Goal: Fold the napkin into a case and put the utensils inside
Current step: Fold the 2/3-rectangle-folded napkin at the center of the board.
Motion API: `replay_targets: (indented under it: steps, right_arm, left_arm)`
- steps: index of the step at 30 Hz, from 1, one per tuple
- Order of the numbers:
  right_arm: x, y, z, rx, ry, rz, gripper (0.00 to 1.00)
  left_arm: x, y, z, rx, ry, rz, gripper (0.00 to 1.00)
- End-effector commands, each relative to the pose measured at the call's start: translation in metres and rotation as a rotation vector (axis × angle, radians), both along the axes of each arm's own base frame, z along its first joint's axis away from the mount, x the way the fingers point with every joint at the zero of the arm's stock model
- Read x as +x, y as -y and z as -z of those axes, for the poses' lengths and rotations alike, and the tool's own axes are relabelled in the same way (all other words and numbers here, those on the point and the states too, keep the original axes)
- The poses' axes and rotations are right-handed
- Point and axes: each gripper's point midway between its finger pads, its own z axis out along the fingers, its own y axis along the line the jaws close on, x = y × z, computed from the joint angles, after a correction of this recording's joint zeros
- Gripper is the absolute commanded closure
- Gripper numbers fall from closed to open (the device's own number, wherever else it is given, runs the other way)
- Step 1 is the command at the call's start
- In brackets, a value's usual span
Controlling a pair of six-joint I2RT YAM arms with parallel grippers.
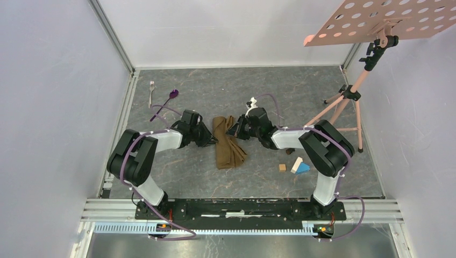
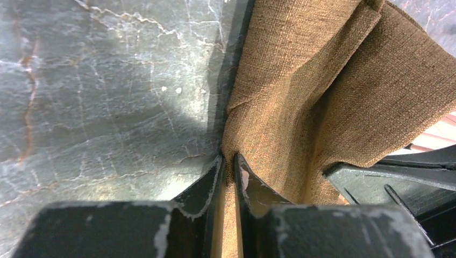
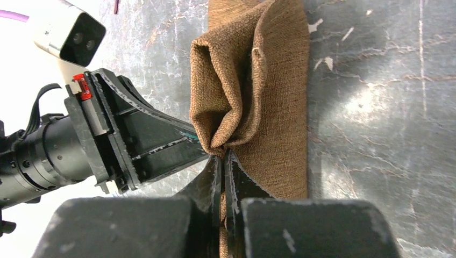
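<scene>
While the left gripper [image 2: 228, 159] pinches a fold of the napkin [image 2: 322, 80] between fingers closed almost together, the right gripper [image 3: 222, 157] clamps the opposite side of the cloth the same way, and the two face each other across it. The napkin lies mid-table [image 1: 242, 91] as a long, bunched brown strip, seemingly raised a little at the pinch. Well apart, far left, the fork [image 1: 151, 88] and purple-bowled spoon [image 1: 171, 95] lie near each other. Small blocks [image 1: 296, 165] sit by the right arm.
</scene>
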Motion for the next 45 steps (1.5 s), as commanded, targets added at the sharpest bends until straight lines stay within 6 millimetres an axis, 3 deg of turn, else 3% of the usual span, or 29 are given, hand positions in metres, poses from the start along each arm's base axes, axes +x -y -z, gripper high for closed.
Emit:
replay_targets:
  steps: [1,15,22,29,35,45]
  right_arm:
    - [0.008,-0.016,-0.011,0.026,0.017,0.014,1.00]
    - [0.001,-0.046,-0.008,0.059,-0.060,0.085,1.00]
    - [0.002,-0.042,-0.003,0.070,-0.092,0.179,1.00]
    - [0.007,-0.050,0.002,0.088,-0.119,0.206,1.00]
    - [-0.002,-0.047,0.019,0.061,-0.138,0.186,1.00]
    - [-0.008,-0.051,0.026,0.090,-0.150,0.155,1.00]
  left_arm:
    - [0.000,0.000,0.013,0.025,0.008,0.024,0.85]
    - [-0.009,0.004,0.016,-0.005,0.028,0.007,0.90]
    - [-0.013,-0.001,0.014,0.002,0.041,-0.011,0.91]
    - [-0.019,-0.003,0.012,-0.004,0.054,-0.027,0.91]
    - [-0.019,-0.005,0.007,0.009,0.067,-0.019,0.91]
    - [-0.027,-0.006,0.012,0.009,0.089,0.017,0.88]
